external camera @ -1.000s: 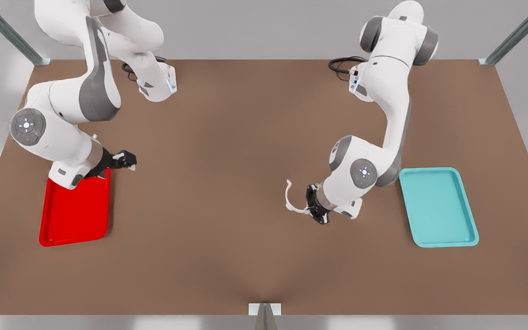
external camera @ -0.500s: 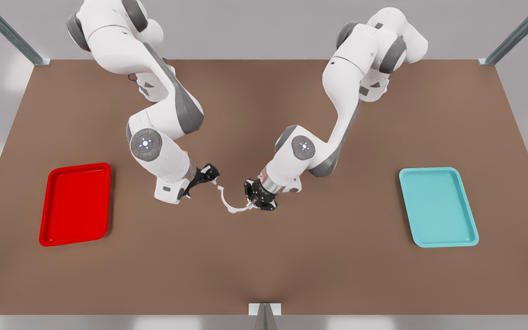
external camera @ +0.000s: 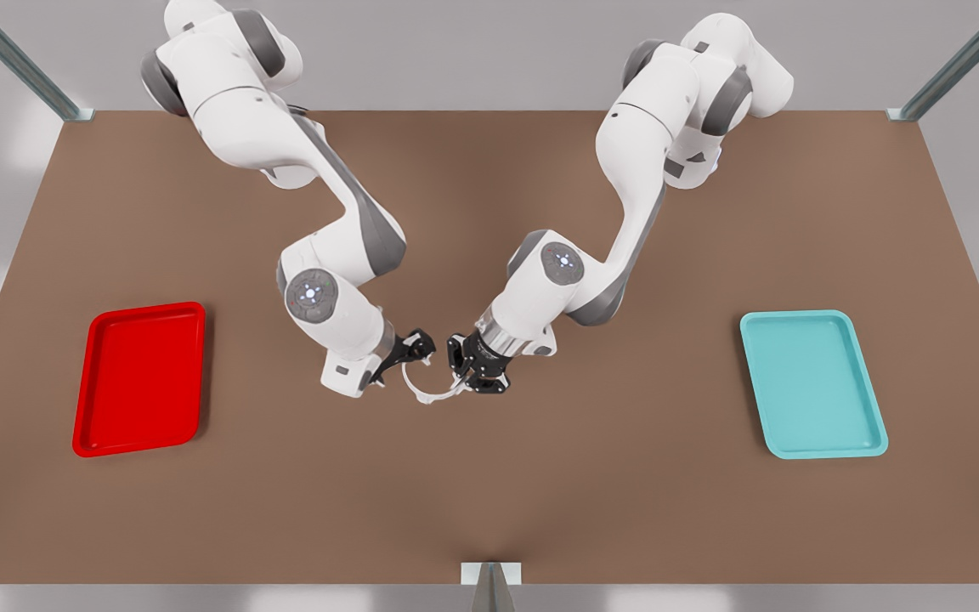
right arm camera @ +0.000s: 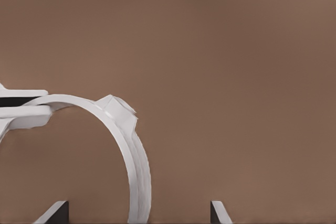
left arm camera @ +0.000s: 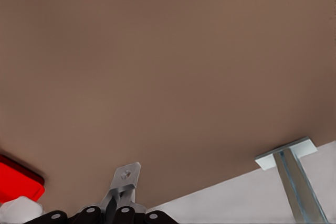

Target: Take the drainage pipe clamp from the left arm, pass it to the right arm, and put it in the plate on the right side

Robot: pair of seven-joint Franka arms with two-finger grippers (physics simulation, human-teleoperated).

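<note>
The right arm (external camera: 328,280), the one on the front view's left, has come closer to the middle of the table since half a second ago. Back then its gripper was just short of the drainage pipe clamp (external camera: 421,389). Now the right gripper (external camera: 423,347) is at the clamp's free end. The left arm (external camera: 557,280), on the front view's right, has barely moved. It has only slid a tiny bit toward the other arm.

The left gripper (external camera: 459,381) is squeezed tight on one end of the clamp. In the left wrist view, the little flat tab with a hole in it (left arm camera: 126,174) sticks out from between the closed black fingers.

The right gripper's fingers (right arm camera: 55,211) are wide apart. In the right wrist view, the white curved strip (right arm camera: 134,150) runs between them and touches neither one.

The clamp hangs in the air between the two grippers, above the brown table (external camera: 489,493), near its middle. It curves down like a smile in the front view.

The red plate (external camera: 92,425) lies flat on the table at the front view's left, well apart from the clamp. A teal tray (external camera: 872,425) lies on the other side, also well apart.
</note>
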